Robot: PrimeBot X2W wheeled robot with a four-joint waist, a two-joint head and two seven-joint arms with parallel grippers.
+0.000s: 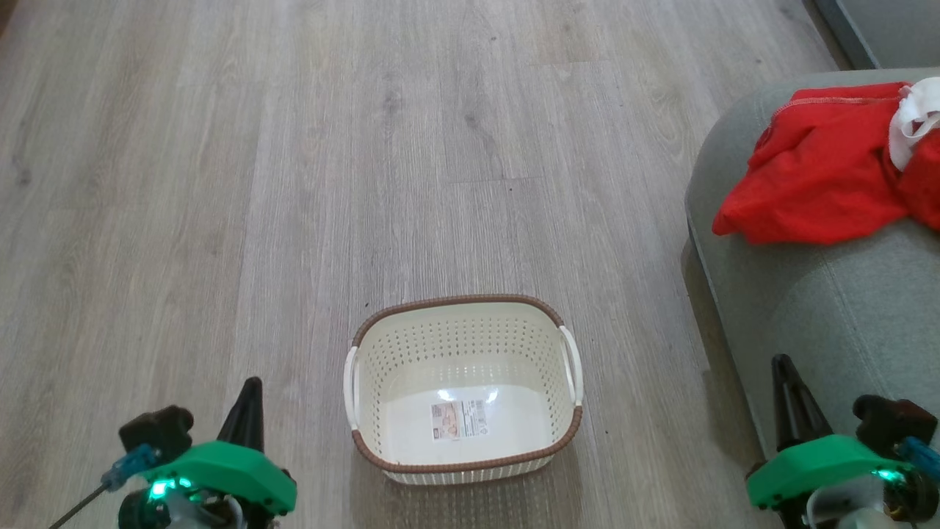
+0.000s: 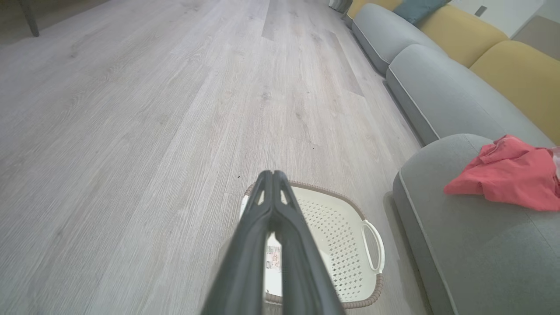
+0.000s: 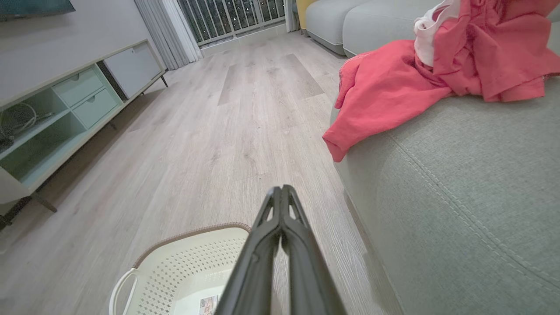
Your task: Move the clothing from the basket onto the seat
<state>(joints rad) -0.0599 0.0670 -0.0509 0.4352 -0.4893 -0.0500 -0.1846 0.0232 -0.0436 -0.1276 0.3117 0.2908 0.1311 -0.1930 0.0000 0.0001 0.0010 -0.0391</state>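
1. You can see the red clothing [image 1: 822,176], white part included, lying crumpled on the grey-green seat [image 1: 830,308]. It sits near the seat's rounded corner on the floor side, and one fold droops over that edge.
2. The basket [image 1: 455,345] stands upright on the wooden floor [image 1: 220,184], just beside the seat's front edge but apart from it. Nothing is inside except the label sticker [image 1: 459,420] on its bottom.
3. Judge the task as done: the one garment is out of the basket and resting on the seat, so nothing seems left to move.
4. Your left tool [image 2: 273,179] has its fingers pressed together and pinches nothing. It hangs above the floor on the basket's near left side.
5. Your right tool [image 3: 281,192] is likewise pressed together and empty, near the seat's front edge.
6. Around you are more grey sofa sections [image 2: 437,92] with yellow back cushions [image 2: 516,74], plus a low cabinet [image 3: 65,105] across the room.
7. Nothing stands between the tools, basket and seat. The drooping fold might slide off if the seat is nudged.
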